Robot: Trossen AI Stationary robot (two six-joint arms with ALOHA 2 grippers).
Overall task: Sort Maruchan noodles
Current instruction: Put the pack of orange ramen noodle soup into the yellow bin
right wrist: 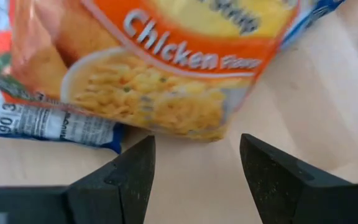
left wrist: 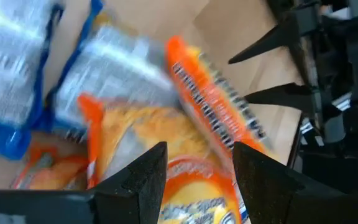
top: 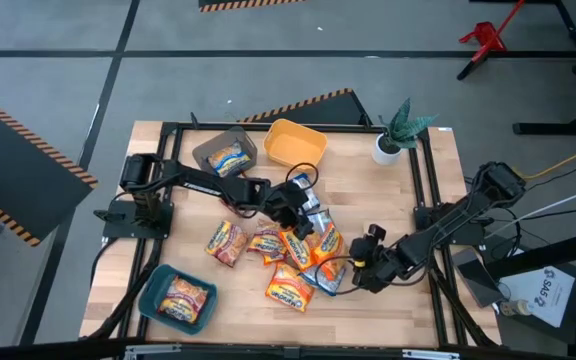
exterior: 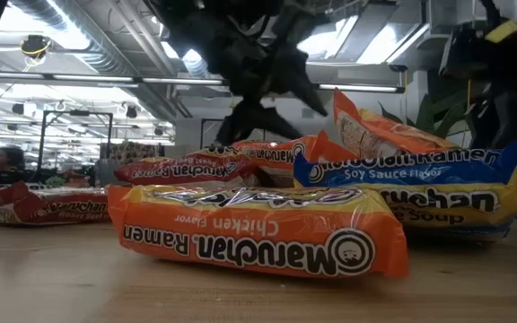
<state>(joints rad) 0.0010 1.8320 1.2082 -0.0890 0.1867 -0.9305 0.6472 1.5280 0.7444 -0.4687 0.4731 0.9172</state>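
Observation:
Several Maruchan packets lie in a loose pile mid-table [top: 288, 250], orange, blue and red ones, some overlapping. The low view shows an orange Chicken packet [exterior: 258, 229] in front, a blue Soy Sauce packet [exterior: 411, 188] to its right and a red packet [exterior: 52, 205] to the left. My left gripper [top: 301, 213] [left wrist: 197, 180] is open above the pile's far part, over orange packets [left wrist: 210, 106]. My right gripper [top: 356, 270] [right wrist: 197, 168] is open, low at the pile's right side. It faces an orange Chicken packet [right wrist: 166, 56] that lies on a blue one [right wrist: 42, 118].
A grey bin [top: 208, 150] at the far left holds one packet. A yellow bin [top: 295, 143] stands beside it. A teal bin [top: 158, 300] at the near left holds one packet. A small potted plant [top: 388, 148] stands at the far right. Bare wood lies right of the pile.

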